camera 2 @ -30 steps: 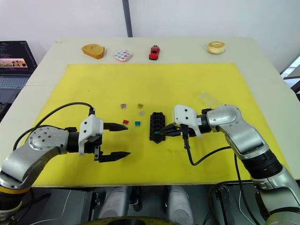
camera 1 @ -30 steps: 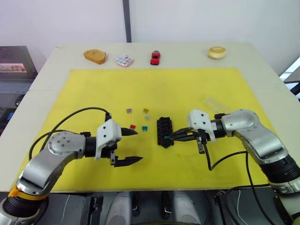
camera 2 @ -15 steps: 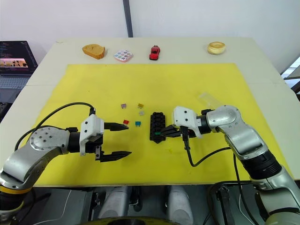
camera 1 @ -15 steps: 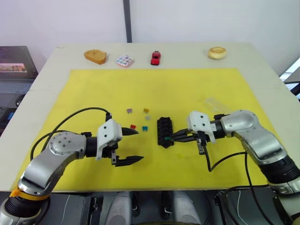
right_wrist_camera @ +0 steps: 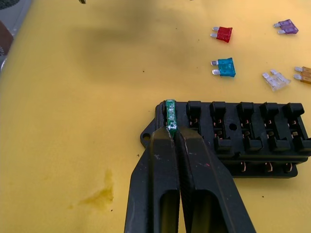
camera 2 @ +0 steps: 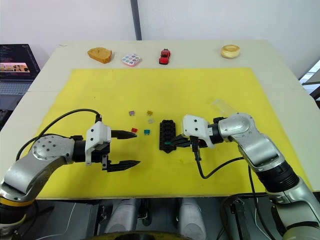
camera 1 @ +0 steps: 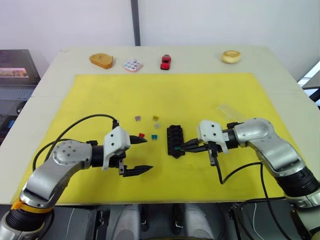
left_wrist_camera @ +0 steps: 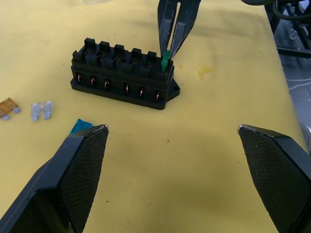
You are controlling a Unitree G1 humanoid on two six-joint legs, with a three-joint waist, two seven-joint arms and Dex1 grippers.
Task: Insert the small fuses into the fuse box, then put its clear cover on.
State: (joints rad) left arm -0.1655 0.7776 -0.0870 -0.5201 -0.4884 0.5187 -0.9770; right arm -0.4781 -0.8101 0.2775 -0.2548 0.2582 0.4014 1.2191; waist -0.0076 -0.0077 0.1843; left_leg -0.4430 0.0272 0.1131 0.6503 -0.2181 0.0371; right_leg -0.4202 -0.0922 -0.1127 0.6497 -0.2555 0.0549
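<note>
The fuse box (camera 1: 175, 140) lies on the yellow mat (camera 1: 100, 95) on the bench (camera 1: 50, 75), between the two arms. It is the only container in play, and its slots look empty apart from the end slot nearest the robot, where the right end effector (right_wrist_camera: 171, 131), clenched on the green fuse (right_wrist_camera: 170, 112), holds the blade at or just into the opening; I cannot tell how deep it sits.

The left end effector (camera 1: 142, 156) hangs spread wide and empty near the box on its left side, touching nothing. The clear cover (camera 1: 229, 111) lies on the mat beyond the right arm, well apart from the box.

The likeliest trouble, as I judge it, starts with the box itself: nothing holds it down, so a push on a fuse that is slightly off line could slide or tip it. Next, the fuse seems gripped by a thin edge only, and it could twist between the fingertips and jam across the slot, or pop free when let go if not fully seated. Smallest, the loose fuses beside the box, red (right_wrist_camera: 222, 34), teal (right_wrist_camera: 225, 67), grey (right_wrist_camera: 275, 80), tan (right_wrist_camera: 302, 74) and purple (right_wrist_camera: 286, 26), could be scattered if the box slides into them.
</note>
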